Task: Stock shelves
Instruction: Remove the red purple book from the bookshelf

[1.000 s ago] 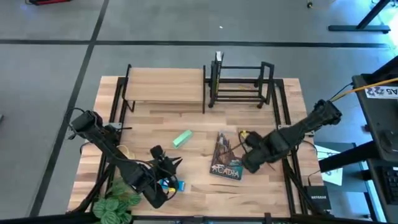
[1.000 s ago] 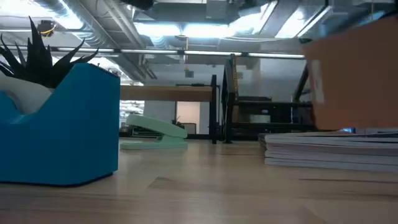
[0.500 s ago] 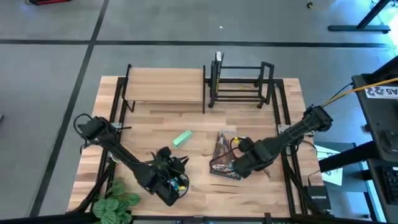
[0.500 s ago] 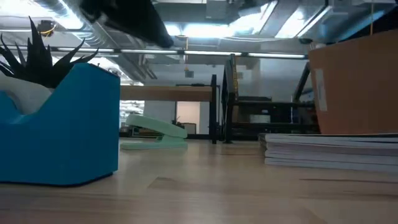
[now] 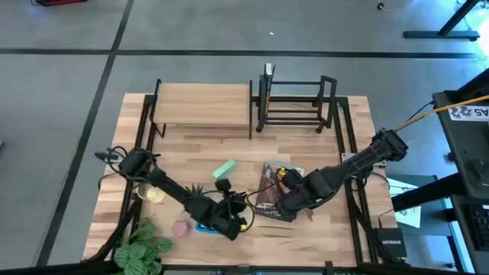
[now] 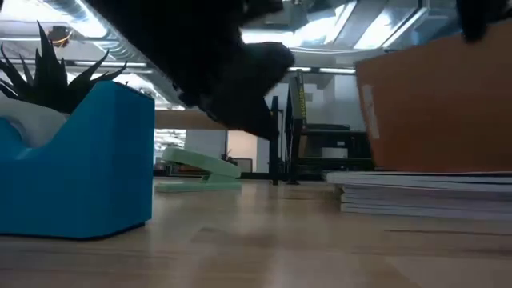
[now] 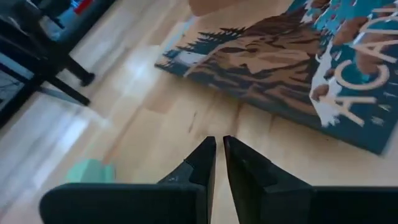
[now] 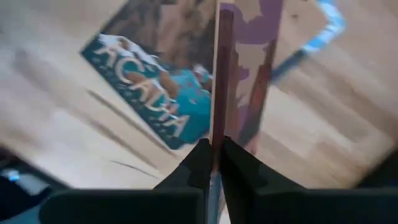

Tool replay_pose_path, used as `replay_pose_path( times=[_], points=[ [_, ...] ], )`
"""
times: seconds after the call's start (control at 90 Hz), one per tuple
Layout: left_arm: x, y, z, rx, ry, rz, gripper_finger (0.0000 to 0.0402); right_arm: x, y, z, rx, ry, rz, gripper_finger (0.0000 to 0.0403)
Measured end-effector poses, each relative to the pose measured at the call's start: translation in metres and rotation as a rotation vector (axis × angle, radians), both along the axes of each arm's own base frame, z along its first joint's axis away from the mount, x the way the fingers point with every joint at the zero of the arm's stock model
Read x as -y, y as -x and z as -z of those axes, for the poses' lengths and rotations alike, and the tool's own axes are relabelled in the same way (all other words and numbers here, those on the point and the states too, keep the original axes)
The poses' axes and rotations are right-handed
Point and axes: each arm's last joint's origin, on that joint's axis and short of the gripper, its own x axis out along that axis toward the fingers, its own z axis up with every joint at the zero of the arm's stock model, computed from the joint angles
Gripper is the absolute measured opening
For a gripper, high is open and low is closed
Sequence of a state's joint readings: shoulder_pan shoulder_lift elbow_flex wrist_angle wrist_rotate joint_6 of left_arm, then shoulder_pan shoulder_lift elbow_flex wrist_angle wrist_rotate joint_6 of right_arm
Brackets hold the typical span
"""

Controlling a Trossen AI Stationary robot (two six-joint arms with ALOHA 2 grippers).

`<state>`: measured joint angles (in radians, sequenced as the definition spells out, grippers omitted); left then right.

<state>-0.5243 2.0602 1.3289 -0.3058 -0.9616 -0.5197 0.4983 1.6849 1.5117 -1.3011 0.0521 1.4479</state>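
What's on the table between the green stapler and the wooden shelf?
Nothing. In the high view, the stretch of table between the green stapler and the wood-topped shelf is bare wood.

Grey concrete floor (image 5: 191,27) crossed by dark lines surrounds the wooden surface (image 5: 206,149); exposed ducts (image 6: 120,36) and bright ceiling lights (image 6: 240,36) hang overhead.

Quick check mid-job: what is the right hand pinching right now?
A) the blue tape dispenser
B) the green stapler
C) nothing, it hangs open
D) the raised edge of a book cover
D: in the right wrist view the right hand is closed on the thin upright edge of a book cover, raised above the Acadia book.
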Motion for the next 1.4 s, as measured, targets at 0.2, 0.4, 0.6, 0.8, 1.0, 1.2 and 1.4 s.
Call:
replay_pose_path(
  times=[0.2, 0.4, 0.6, 0.8, 1.0, 1.2, 1.4],
  points=[
    [-0.001, -0.001, 0.000, 0.001, -0.002, 0.000, 0.0021, 0.008, -0.019, 0.009, 0.035, -0.019, -0.035, 0.0017],
    [-0.006, -0.003, -0.001, -0.004, -0.006, -0.007, 0.0021, 0.008, -0.033, 0.021, 0.055, -0.015, -0.084, 0.0019],
    [-0.008, -0.005, -0.001, -0.006, -0.010, -0.011, 0.0021, 0.007, -0.043, 0.030, 0.091, 0.023, -0.119, 0.0044],
    [-0.008, -0.005, 0.000, -0.013, 0.002, -0.003, 0.0021, 0.001, -0.046, 0.029, 0.141, 0.038, -0.221, 0.0143],
    [-0.012, -0.007, 0.001, -0.030, 0.029, 0.000, 0.0021, -0.009, -0.021, 0.019, -0.031, 0.090, -0.347, 0.0215],
    [-0.038, -0.019, 0.003, -0.073, 0.169, -0.015, 0.0021, -0.007, 0.026, 0.039, -0.341, 0.188, -0.268, 0.0205],
    [-0.068, -0.028, 0.007, -0.129, 0.278, -0.042, 0.0021, 0.009, 0.062, 0.093, -0.577, 0.162, -0.218, 0.0167]
  ],
)
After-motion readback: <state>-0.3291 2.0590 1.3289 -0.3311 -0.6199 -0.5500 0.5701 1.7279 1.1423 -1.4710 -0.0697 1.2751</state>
